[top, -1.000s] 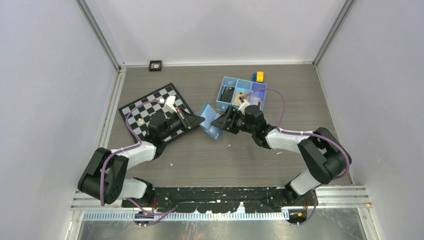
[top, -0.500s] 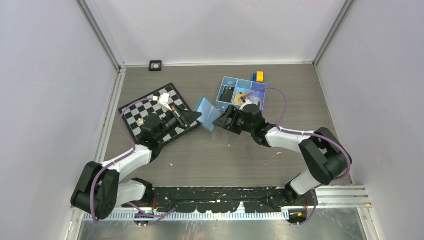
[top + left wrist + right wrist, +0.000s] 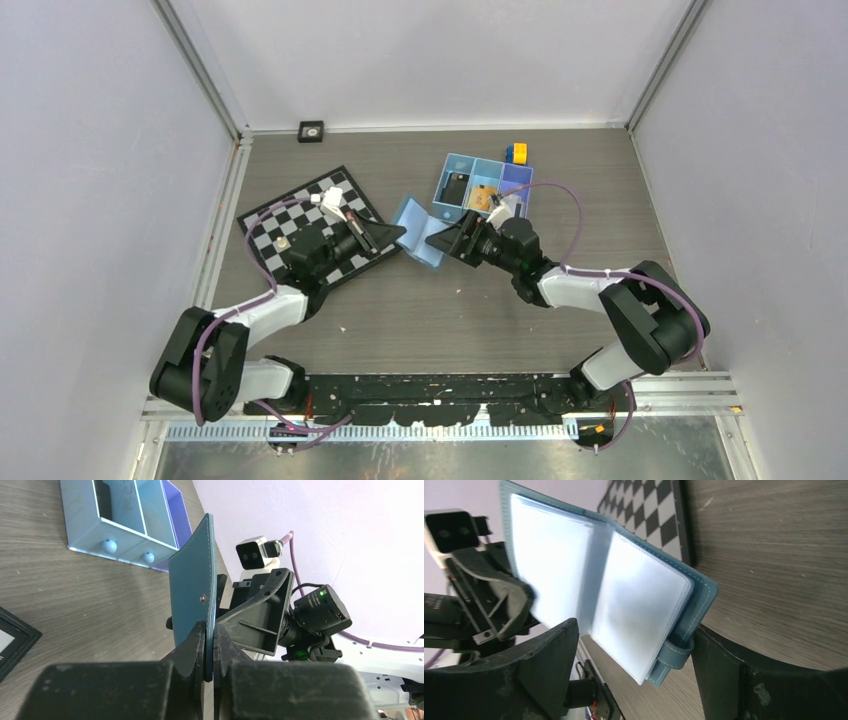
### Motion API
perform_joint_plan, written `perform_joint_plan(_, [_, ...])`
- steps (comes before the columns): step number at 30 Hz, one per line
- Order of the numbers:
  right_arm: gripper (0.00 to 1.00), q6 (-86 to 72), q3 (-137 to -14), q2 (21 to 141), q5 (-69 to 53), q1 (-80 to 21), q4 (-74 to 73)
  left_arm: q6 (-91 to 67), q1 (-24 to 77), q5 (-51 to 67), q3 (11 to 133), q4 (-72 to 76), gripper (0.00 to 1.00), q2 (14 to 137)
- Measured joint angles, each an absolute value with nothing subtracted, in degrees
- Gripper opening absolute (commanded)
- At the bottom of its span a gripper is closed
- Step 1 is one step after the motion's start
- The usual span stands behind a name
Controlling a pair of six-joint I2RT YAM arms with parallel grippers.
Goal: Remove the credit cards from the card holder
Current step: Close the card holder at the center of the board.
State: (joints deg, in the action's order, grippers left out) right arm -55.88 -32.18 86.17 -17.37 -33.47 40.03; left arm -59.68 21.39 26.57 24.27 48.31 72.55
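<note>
Grey-brown wood-grain table, enclosed by pale walls on 3 sides. Checkerboard laid flat at left-centre; small black square item at the back edge. Blue 3-compartment tray set at rear centre-right, w/ a small yellow-and-blue item just behind its far corner. In the tray: black card seen in the left compartment, orange-tan card in the middle one; contents of the right compartment not made out. Card holder held up off the table, between checkerboard and tray, spread open in a V. Left gripper: jaws closed tight on the left outer edge of one panel, panel reaching out ahead of the fingertips, toward the right gripper. Right gripper: jaws spread wide, not clamped on anything; the holder's other panel and its strap tab are seen between the two fingers, contact w/ either finger not determinable. Inner side of holder faced toward the right wrist cam: whitish clear sleeves shown on both panels, glare too strong for contents to be read. Both arms reached inward toward table centre, grippers near each other, either side of the holder.
</note>
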Motion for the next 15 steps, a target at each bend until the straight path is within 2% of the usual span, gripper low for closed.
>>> perform_joint_plan(8, [0.37, -58.89, -30.92, 86.98, -19.81, -32.51, 48.38, -57.63, 20.71, 26.17, 24.32, 46.17, 0.0, 72.84])
perform_joint_plan(11, [0.23, -58.81, -30.94, 86.98, -20.64, -32.56, 48.88, -57.43, 20.93, 26.65, 24.64, 45.52, 0.0, 74.5])
perform_joint_plan(14, [0.05, -58.52, -31.22, 87.0, -20.6, -32.51, 47.66, -57.41, 21.32, 27.64, 25.58, 45.52, 0.0, 76.9])
perform_joint_plan(15, [0.03, -58.15, -31.64, 87.02, -20.34, -32.49, 46.24, -57.41, 21.5, 27.94, 25.98, 45.54, 0.0, 77.47])
